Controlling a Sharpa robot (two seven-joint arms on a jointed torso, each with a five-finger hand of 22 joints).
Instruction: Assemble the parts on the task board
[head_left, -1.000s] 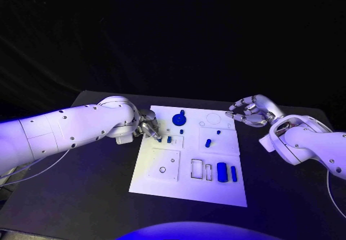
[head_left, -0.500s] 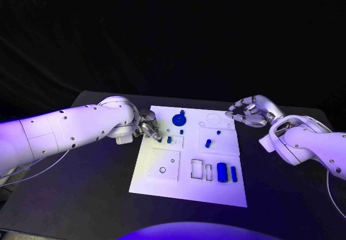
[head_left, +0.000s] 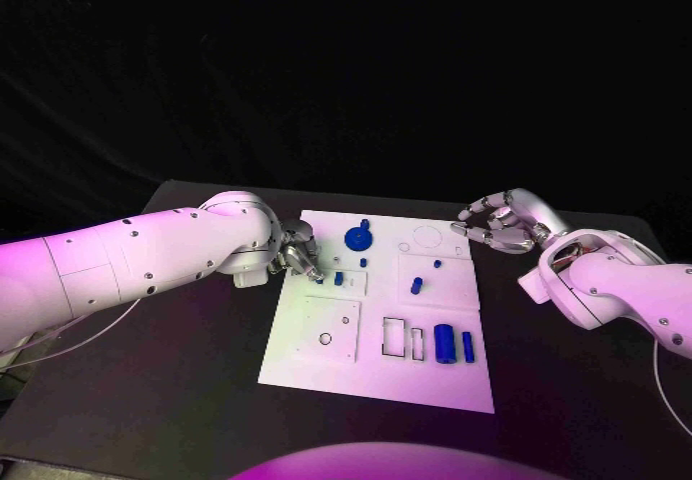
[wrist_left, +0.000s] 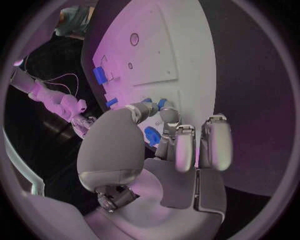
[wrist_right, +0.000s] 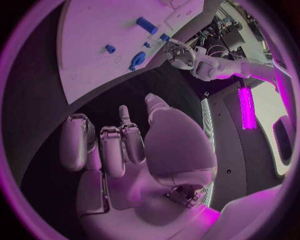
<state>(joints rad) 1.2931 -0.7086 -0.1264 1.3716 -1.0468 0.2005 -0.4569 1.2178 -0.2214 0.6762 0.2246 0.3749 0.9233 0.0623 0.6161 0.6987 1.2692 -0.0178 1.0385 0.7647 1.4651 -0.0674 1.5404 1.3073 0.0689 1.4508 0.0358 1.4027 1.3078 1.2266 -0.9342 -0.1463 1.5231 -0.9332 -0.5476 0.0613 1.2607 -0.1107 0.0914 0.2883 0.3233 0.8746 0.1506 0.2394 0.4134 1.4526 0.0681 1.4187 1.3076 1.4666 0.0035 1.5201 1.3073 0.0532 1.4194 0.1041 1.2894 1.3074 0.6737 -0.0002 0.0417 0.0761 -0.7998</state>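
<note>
Board (head_left: 378, 375): white plate, centred on the black counter (head_left: 173, 400), long side running away from the robot.

Parts, head view: blue disc (head_left: 358, 238) at the far end; small peg (head_left: 364, 263) just nearer; short cylinder (head_left: 415, 286) tilted mid-board; tiny stud (head_left: 437, 265) beyond it; two upright bars, wide (head_left: 444, 343) and narrow (head_left: 467, 347), side by side at the right of the near half, next to empty rectangular slots (head_left: 394, 337).

Left hand (head_left: 299, 254): at the board's left edge, far half, fingers bent down onto it. The head view shows two small blue parts (head_left: 339, 279) just beside the fingertips but hides the contact. The left wrist view adds detail: fingertips (wrist_left: 165, 113) slightly apart over small blue pieces, and another blue piece (wrist_left: 152, 135) visible between thumb and fingers, lying on the board beyond them.

Right hand (head_left: 500, 224): raised past the board's far right corner, off the board, fingers curled inward. The right wrist view shows the palm (wrist_right: 175, 145) and curled fingers (wrist_right: 115, 142) closed on nothing, over dark counter, well apart from the disc (wrist_right: 138, 59).
</note>
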